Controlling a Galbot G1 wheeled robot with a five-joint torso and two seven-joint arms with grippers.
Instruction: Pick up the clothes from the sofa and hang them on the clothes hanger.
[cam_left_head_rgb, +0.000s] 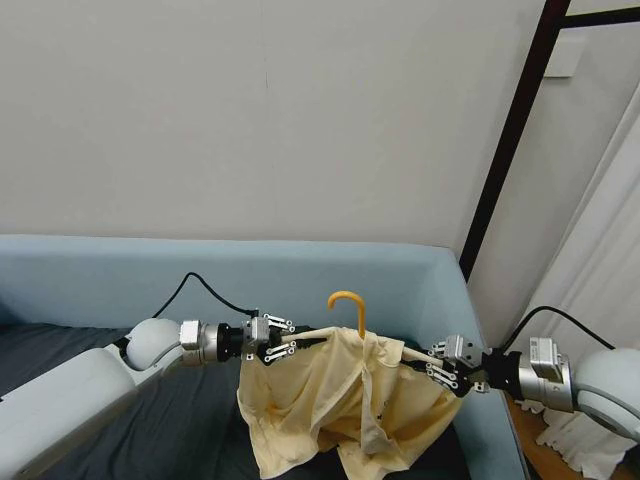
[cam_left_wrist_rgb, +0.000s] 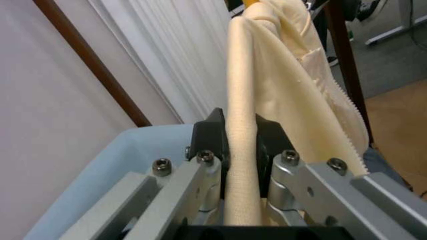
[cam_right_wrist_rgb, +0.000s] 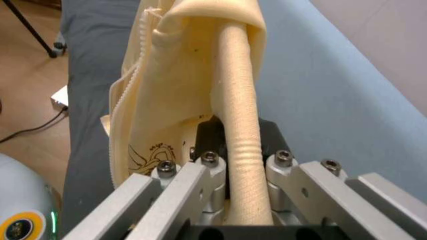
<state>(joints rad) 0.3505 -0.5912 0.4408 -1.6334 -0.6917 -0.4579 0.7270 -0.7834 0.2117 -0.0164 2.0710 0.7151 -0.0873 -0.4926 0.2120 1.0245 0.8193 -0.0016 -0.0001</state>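
pale yellow shirt (cam_left_head_rgb: 330, 400), soft and creased, draped over a cream hanger (cam_right_wrist_rgb: 237, 95) and held up just above the blue sofa (cam_left_head_rgb: 100, 275). pinched at one ribbed, rounded end by the left gripper (cam_left_head_rgb: 283, 340), black fingers (cam_left_wrist_rgb: 205, 142) pressed onto the bar. pinched likewise at the other end by the right gripper (cam_left_head_rgb: 437, 366). best done by holding both ends level to stop the cloth sliding off, and by leading the orange hook (cam_left_head_rgb: 345, 299) toward the dark rack pole (cam_left_head_rgb: 510, 140) on the right.
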